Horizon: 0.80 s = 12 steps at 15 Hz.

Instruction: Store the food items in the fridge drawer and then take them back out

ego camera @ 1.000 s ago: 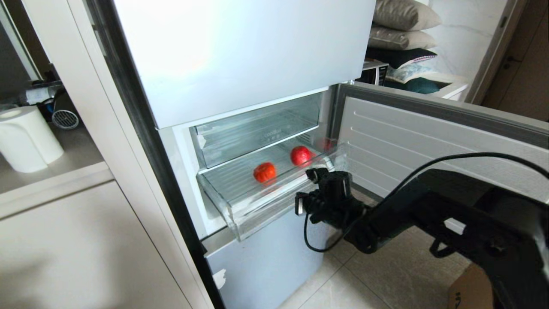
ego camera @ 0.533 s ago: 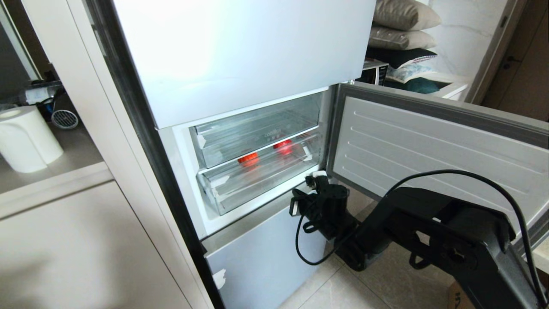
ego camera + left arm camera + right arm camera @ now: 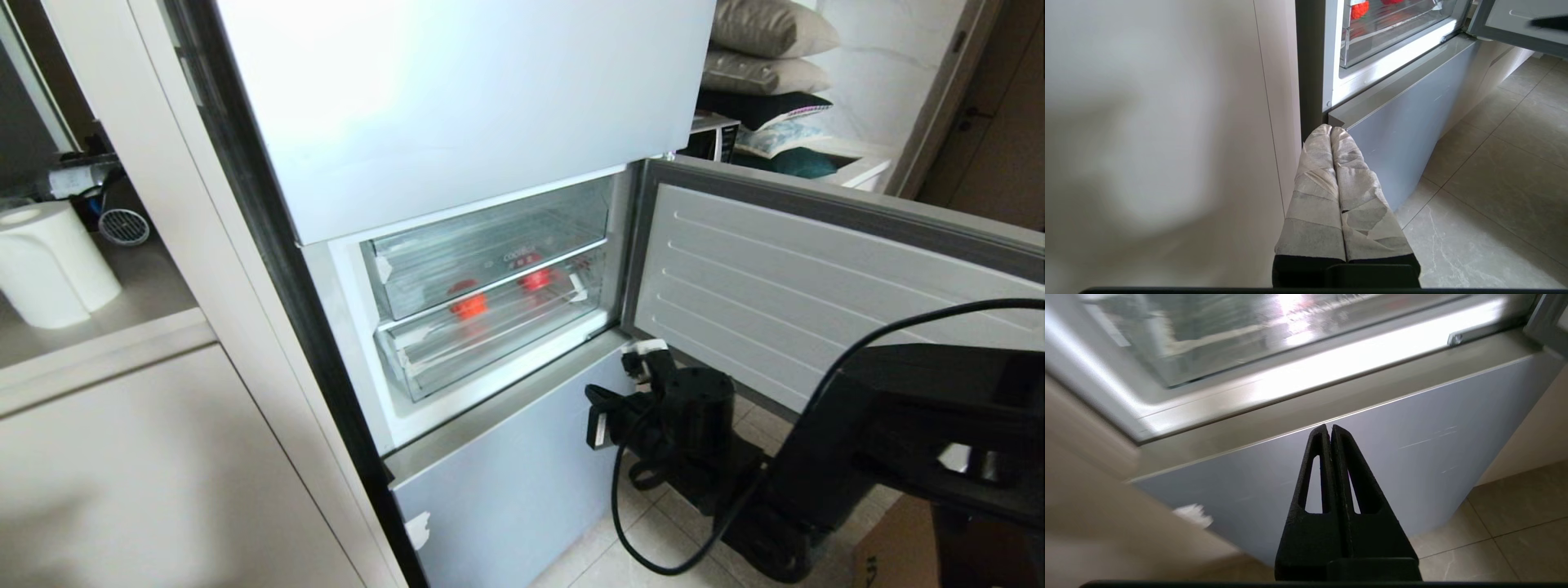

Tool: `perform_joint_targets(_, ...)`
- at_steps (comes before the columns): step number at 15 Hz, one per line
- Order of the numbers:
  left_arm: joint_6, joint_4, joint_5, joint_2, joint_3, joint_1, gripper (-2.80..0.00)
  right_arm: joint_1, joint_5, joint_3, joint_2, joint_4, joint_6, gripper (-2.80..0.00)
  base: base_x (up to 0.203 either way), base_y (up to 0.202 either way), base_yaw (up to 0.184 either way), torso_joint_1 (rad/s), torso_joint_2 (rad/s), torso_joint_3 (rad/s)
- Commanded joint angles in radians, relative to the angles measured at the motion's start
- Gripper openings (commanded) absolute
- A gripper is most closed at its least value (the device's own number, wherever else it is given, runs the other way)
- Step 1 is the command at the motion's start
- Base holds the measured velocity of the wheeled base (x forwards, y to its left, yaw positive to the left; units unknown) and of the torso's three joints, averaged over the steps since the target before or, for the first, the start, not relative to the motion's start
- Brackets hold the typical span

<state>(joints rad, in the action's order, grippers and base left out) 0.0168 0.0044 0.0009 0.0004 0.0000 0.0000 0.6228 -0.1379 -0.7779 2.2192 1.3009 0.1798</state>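
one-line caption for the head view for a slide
Two red food items sit inside the pushed-in fridge drawer; the shut right gripper hangs below the open door.

The tall fridge has glossy pale blue-white door panels and a black side edge. Behind the ribbed, clear-plastic fridge drawer glow two round red food items. The open door's inner liner is white with raised horizontal ribs and a grey frame. The right hand is matt black; the left hand is wrapped in whitish-grey tape. The floor is beige marbled tile.
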Motion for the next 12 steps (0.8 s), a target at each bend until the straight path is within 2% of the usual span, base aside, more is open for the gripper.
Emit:
perform_joint_targets(1,0.0,0.0,0.001,0.0,0.0,0.0,-2.8,0.05,-0.011,0.18,-0.286,0.008,-0.017,-2.8,0.0,0.0,0.0,0.0,0.0,0.0)
perform_joint_targets(3,0.0,0.0,0.0,0.0,0.0,0.0,-2.8,0.102,-0.062,0.311,-0.486,0.008,-0.052,-2.8,0.0,0.0,0.0,0.0,0.0,0.0)
perform_joint_targets(4,0.0,0.0,0.001,0.0,0.0,0.0,-2.8,0.123,-0.112,0.366,-0.59,0.008,-0.073,-2.8,0.0,0.0,0.0,0.0,0.0,0.0)
perform_joint_targets(8,0.0,0.0,0.001,0.0,0.0,0.0,-2.8,0.149,-0.365,0.576,-0.996,0.004,-0.14,-2.8,0.0,0.0,0.0,0.0,0.0,0.0)
perform_joint_targets(10,0.0,0.0,0.001,0.0,0.0,0.0,-2.8,0.072,-0.45,0.681,-1.19,-0.022,-0.15,-2.8,0.0,0.0,0.0,0.0,0.0,0.0)
perform_joint_targets(12,0.0,0.0,-0.001,0.0,0.0,0.0,-2.8,-0.075,-0.492,0.729,-1.373,-0.134,-0.155,-2.8,0.0,0.0,0.0,0.0,0.0,0.0)
